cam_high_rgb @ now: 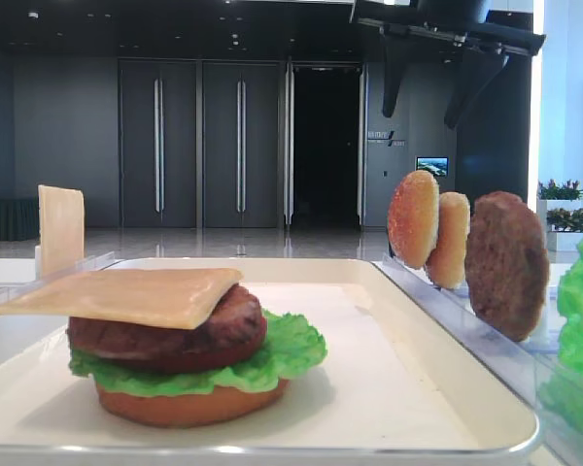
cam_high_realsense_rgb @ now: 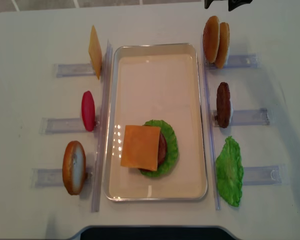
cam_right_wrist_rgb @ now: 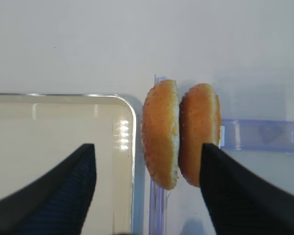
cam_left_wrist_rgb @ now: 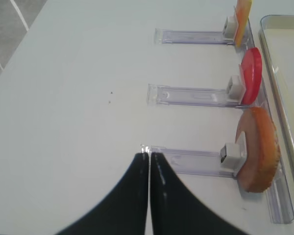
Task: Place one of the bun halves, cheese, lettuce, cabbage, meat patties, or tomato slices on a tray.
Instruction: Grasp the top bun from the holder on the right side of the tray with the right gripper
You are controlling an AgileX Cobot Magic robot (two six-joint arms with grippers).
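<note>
White desk (cam_high_realsense_rgb: 155, 20), top view: right gripper (cam_right_wrist_rgb: 147, 191) fingers wide, empty, above two upright buns (cam_right_wrist_rgb: 160, 132). Left gripper (cam_left_wrist_rgb: 149, 196) pinched shut, empty. Buns look light, stiff; grip across flat faces.

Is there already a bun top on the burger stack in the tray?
No. In the overhead view the cheese slice lies uncovered as the top layer of the stack on the tray.

Cheese (cam_high_realsense_rgb: 140, 147) atop patty (cam_high_realsense_rgb: 162, 148) (in tray (cam_high_realsense_rgb: 155, 57))

A white table (cam_high_realsense_rgb: 155, 20) carries the tray (cam_high_realsense_rgb: 200, 125) and clear racks (cam_high_realsense_rgb: 250, 117).
</note>
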